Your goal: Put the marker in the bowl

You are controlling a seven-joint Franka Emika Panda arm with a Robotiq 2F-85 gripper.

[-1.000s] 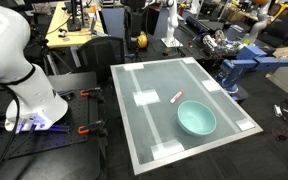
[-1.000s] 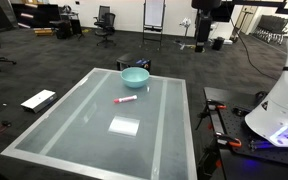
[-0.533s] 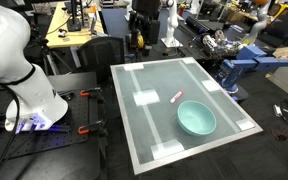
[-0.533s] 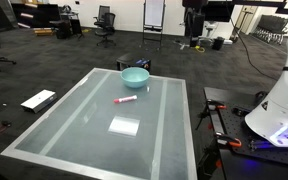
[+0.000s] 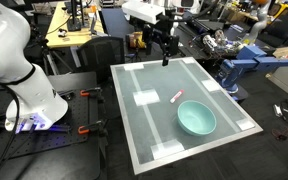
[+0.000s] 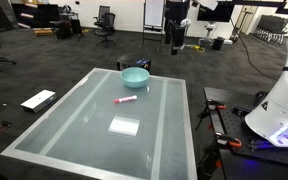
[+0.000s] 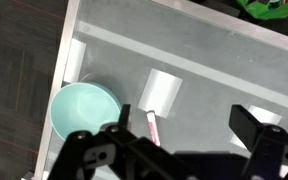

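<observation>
The pink-red marker (image 5: 177, 97) lies flat on the glass table (image 5: 154, 125), just beside the light teal bowl (image 5: 196, 119) and apart from it. Both show in the other exterior view, marker (image 6: 125, 100) and bowl (image 6: 135, 76), and in the wrist view, marker (image 7: 153, 127) and bowl (image 7: 84, 110). My gripper (image 5: 165, 47) hangs high above the table's far edge, open and empty, also in an exterior view (image 6: 177, 30). In the wrist view the gripper (image 7: 181, 111) has its jaws wide apart, with the marker below, near the left finger.
White tape patches (image 5: 145, 98) (image 7: 162, 92) sit on the glass, one right by the marker. The robot's white base (image 5: 19, 70) stands beside the table. Blue equipment (image 5: 242, 66) and cluttered benches lie beyond. A flat white box (image 6: 38, 100) lies on the floor.
The arm has swung further into both exterior views and come down towards the table's far edge. The marker and bowl have not moved.
</observation>
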